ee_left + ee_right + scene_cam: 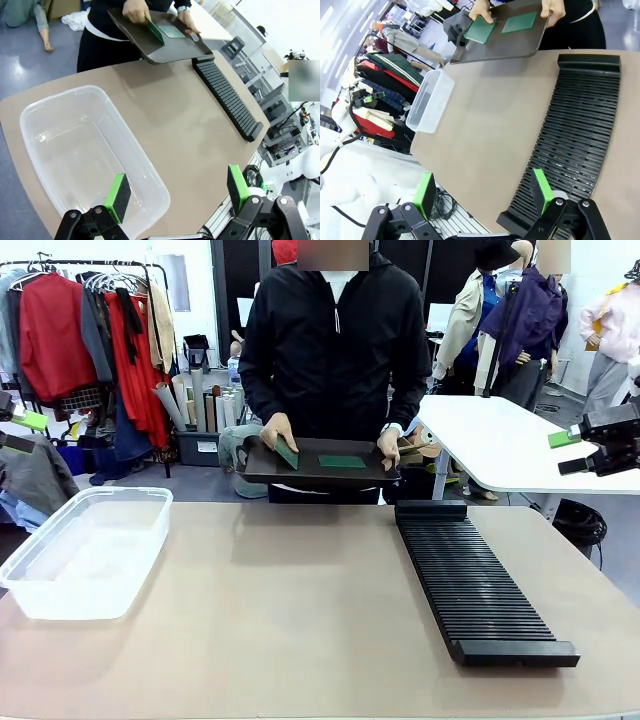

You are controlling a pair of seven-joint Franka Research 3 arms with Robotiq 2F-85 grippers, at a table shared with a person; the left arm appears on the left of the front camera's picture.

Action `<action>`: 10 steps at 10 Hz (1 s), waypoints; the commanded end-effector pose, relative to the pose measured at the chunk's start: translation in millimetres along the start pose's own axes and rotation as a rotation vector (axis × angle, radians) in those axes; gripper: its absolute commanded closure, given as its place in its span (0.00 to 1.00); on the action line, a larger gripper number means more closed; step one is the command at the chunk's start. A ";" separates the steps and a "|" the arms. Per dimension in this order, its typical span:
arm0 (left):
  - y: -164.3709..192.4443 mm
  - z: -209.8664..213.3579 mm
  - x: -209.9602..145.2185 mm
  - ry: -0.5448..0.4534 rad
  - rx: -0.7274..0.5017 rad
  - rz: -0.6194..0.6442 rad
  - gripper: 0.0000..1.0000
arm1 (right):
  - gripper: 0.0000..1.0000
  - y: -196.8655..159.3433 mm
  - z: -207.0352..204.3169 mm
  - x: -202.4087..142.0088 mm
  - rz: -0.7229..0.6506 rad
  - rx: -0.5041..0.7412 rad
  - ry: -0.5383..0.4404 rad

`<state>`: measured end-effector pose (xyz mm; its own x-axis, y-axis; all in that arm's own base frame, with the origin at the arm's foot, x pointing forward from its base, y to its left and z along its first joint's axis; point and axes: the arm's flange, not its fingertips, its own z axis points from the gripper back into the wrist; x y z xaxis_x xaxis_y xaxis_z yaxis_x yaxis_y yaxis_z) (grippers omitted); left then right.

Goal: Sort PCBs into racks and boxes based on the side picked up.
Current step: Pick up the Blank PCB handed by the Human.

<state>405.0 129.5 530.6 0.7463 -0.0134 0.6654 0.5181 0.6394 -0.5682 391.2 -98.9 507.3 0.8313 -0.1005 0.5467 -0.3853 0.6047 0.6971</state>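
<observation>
A person at the far side holds a shallow black tray [310, 477] [170, 50] [505, 44] with two green PCBs on it. One PCB [287, 453] [155, 31] [481, 30] is tilted up under the person's hand. The other PCB [341, 461] [172, 31] [520, 22] lies flat. The long ribbed black rack [475, 585] [227, 95] [580, 130] lies on the table's right. The clear box [85, 550] [85, 150] [430, 100] stands at the left with nothing in it. My left gripper [22, 430] [177, 192] hovers open above the box's near end. My right gripper [570, 452] [484, 192] hangs open above the rack's near end.
The tan table [300, 610] is bare between box and rack. A clothes rail [90, 330] stands behind at the left, a white table [500, 440] behind at the right. One of the person's hands [278, 430] grips the tray's right end, the other the tilted PCB.
</observation>
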 end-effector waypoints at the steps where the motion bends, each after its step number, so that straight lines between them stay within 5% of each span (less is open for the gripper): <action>1: -0.9 0.4 0.9 -0.005 0.002 0.000 0.00 | 0.00 0.8 -0.6 0.0 -0.005 0.003 -0.001; 10: -0.9 0.4 0.9 -0.005 0.002 0.000 0.00 | 0.00 0.8 -0.6 0.0 -0.005 0.003 -0.001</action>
<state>405.0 129.5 530.6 0.7463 -0.0135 0.6654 0.5181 0.6394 -0.5681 391.1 -99.1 507.3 0.8314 -0.1007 0.5465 -0.3850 0.6048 0.6971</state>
